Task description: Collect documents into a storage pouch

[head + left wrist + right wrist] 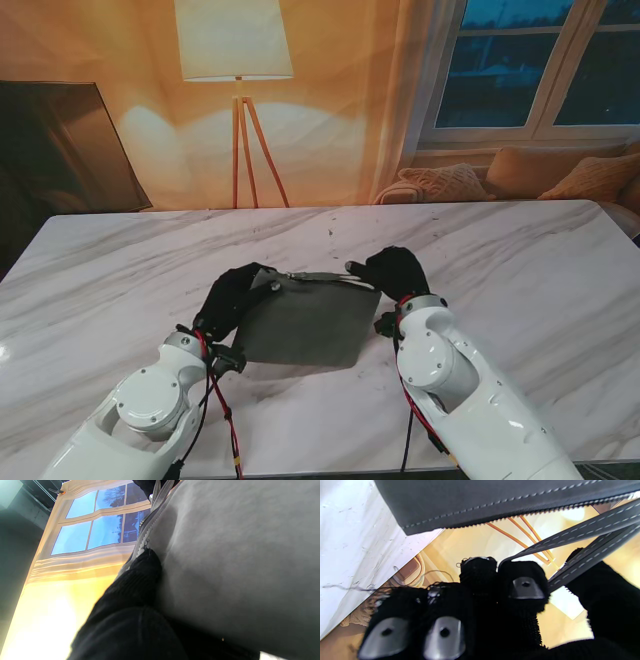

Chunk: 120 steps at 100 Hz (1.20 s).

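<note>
Now keep left hand (234, 297) clamped on pouch (305, 325) corner; right hand (392, 270) fingers pinch zipper strap (582, 528); pull steadily along pouch edge.

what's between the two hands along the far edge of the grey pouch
In the stand view, the zipper edge of the flat grey fabric pouch and its grey zipper strap: the left hand grips the pouch corner, the right hand the strap.

Both arms wore glossy white rounded shells, the left hand (232, 296) and right hand (392, 270) were sheathed in black knit gloves with grey metal fingertip plates, and red-and-black cables trailed beside each forearm.
</note>
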Each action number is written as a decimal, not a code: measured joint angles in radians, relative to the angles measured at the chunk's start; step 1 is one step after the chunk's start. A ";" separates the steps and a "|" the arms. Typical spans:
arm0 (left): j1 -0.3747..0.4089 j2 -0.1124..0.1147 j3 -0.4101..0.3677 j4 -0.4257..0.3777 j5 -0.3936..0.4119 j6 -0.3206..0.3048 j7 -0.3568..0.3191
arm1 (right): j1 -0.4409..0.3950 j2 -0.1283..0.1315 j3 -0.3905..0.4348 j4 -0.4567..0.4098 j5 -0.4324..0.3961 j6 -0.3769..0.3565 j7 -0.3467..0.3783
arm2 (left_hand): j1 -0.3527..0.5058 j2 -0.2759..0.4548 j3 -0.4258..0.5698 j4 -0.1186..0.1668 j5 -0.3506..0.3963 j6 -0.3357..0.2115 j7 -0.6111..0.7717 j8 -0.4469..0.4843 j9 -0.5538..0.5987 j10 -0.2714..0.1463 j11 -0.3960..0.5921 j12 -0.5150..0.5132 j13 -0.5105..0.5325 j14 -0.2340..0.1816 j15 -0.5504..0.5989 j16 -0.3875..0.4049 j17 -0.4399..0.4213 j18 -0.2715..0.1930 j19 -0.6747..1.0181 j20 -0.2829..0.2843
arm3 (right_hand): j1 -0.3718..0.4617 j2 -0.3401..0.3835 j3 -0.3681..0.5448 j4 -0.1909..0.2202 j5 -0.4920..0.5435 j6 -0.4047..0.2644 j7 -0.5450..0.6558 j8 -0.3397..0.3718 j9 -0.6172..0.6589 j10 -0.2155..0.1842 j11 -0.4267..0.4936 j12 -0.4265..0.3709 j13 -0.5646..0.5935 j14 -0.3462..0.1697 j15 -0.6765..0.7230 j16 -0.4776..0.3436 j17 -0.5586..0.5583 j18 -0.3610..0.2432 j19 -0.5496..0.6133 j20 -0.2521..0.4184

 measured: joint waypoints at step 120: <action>0.056 0.008 -0.082 -0.071 0.072 0.017 0.032 | 0.013 0.005 0.072 0.124 -0.111 0.064 -0.069 | -0.046 -0.025 0.096 -0.037 0.002 0.010 0.007 0.080 0.032 0.002 0.030 0.029 0.039 0.008 -0.001 0.002 0.002 -0.003 -0.007 0.010 | 0.000 -0.001 0.000 0.000 0.001 0.022 0.012 0.001 0.000 0.000 0.000 0.000 0.000 0.000 0.000 0.000 0.000 0.000 0.000 -0.005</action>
